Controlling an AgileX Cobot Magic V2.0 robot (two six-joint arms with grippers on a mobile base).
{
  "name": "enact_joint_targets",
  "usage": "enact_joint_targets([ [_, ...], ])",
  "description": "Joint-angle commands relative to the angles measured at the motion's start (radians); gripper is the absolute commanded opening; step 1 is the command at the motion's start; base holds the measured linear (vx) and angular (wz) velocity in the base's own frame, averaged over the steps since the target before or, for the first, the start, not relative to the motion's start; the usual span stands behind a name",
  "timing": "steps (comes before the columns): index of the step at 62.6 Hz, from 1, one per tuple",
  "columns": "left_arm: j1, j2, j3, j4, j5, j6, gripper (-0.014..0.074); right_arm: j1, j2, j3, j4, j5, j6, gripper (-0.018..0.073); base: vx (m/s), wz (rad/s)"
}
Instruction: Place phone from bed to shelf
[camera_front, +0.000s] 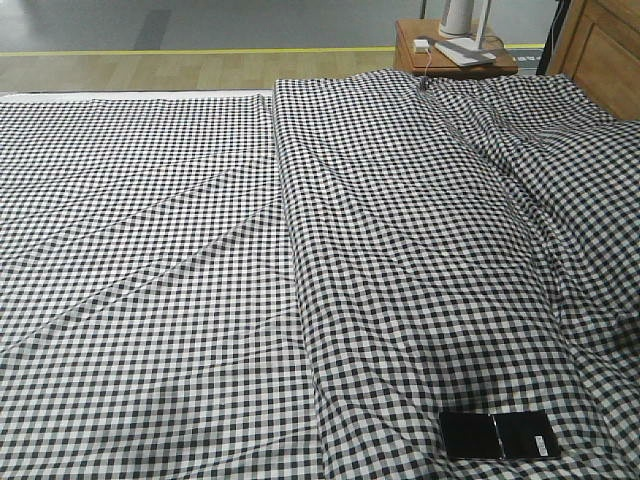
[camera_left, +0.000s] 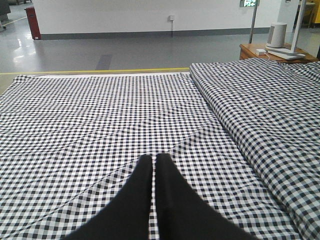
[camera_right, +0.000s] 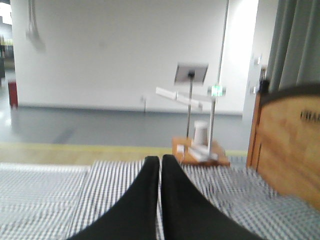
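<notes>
— Phone (camera_front: 500, 435)?
— Lies flat on the bed (camera_front: 150, 250), close to the edge nearest the robot, toward the right corner.
— Left gripper (camera_left: 153, 156)?
— Pressed together, hovering over the bed.
— Right gripper (camera_right: 160, 157)?
— Pressed together too, pointing toward the nightstand (camera_right: 223, 159).

gingham bed (camera_front: 200, 250), phone (camera_front: 500, 435) lying flat

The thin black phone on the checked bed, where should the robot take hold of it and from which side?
Probably from straight above, pinching the thin glossy black phone across its short width, on one half rather than on the middle crease. It lies flat on the black-and-white checked bed cover, long edges exposed, so the soft cloth should give way beside them.
</notes>
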Motion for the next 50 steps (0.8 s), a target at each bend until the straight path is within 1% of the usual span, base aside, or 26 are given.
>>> enact_joint_targets([
  [1, 0.001, -0.007, 0.002, -0.006, -0.073, -0.004, 0.0001, -0.004, 0.098, -0.052, -0.012, -0.033, -0.009, 0.0016, 0.00, 0.00],
  [10, 0.001, -0.007, 0.002, -0.006, -0.073, -0.004, 0.0001, -0.004, 0.218, -0.054, -0.012, -0.026, -0.009, 0.0083, 0.00, 0.00],
  [14, 0.001, -0.007, 0.002, -0.006, -0.073, -0.004, 0.0001, -0.004, 0.264, -0.054, -0.012, -0.024, -0.009, 0.0131, 0.00, 0.00],
  [18, 0.001, -0.007, 0.002, -0.006, -0.073, -0.004, 0.0001, -0.004, 0.301, -0.054, -0.009, -0.020, -0.005, 0.0207, 0.00, 0.00],
  [23, 0.001, -0.007, 0.002, -0.006, -0.073, -0.004, 0.0001, -0.004, 0.332, -0.054, -0.004, -0.016, -0.004, 0.0327, 0.00, 0.00],
  [33, 0.001, -0.007, 0.002, -0.006, -0.073, -0.004, 0.0001, -0.004, 0.346, -0.053, -0.004, -0.013, 0.021, 0.0616, 0.00, 0.00],
  [38, 0.001, -0.007, 0.002, -0.006, -0.073, -0.004, 0.0001, -0.004, 0.346, -0.053, -0.004, -0.012, 0.021, 0.0727, 0.00, 0.00],
  [50, 0.001, -0.007, 0.002, -0.006, -0.073, -0.004, 0.0001, -0.004, 0.344, -0.053, -0.004, 0.043, 0.020, 0.0715, 0.00, 0.00],
])
